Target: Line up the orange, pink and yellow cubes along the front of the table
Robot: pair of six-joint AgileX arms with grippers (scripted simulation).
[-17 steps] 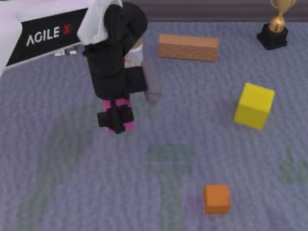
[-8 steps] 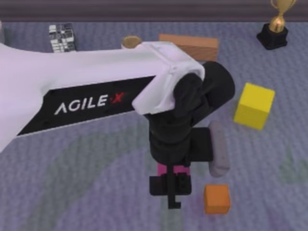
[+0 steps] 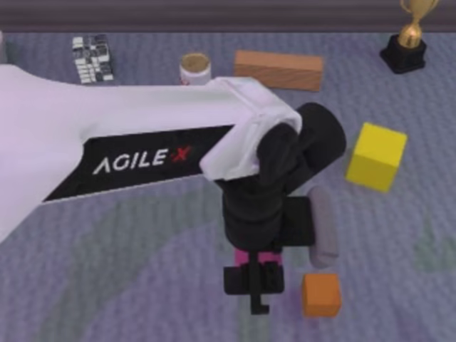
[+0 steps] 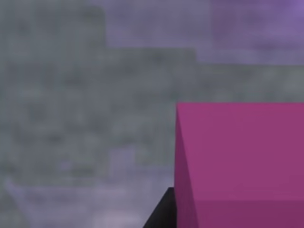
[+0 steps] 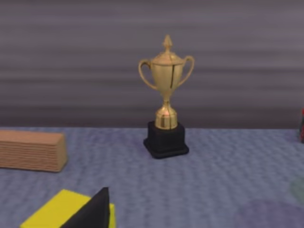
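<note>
Table (image 3: 107, 285) of greyish-purple weave carries the left arm reaching across it, its left gripper (image 3: 254, 279) pinching the pink cube (image 4: 240, 164) just left of the orange cube (image 3: 320, 294), with the yellow cube (image 3: 376, 156) well apart at right.

Left hand (image 3: 254, 279) around pink cube (image 3: 251, 256)

The top view looks down at a slant on the worktop (image 3: 85, 285), taking in most of it. The left wrist view sits very close, apparently facing down, and the pink cube (image 4: 240, 164) fills one corner. The right wrist view looks low across the worktop toward the trophy (image 5: 166, 114) and wooden block (image 5: 31, 150), both shared with the top view.
</note>
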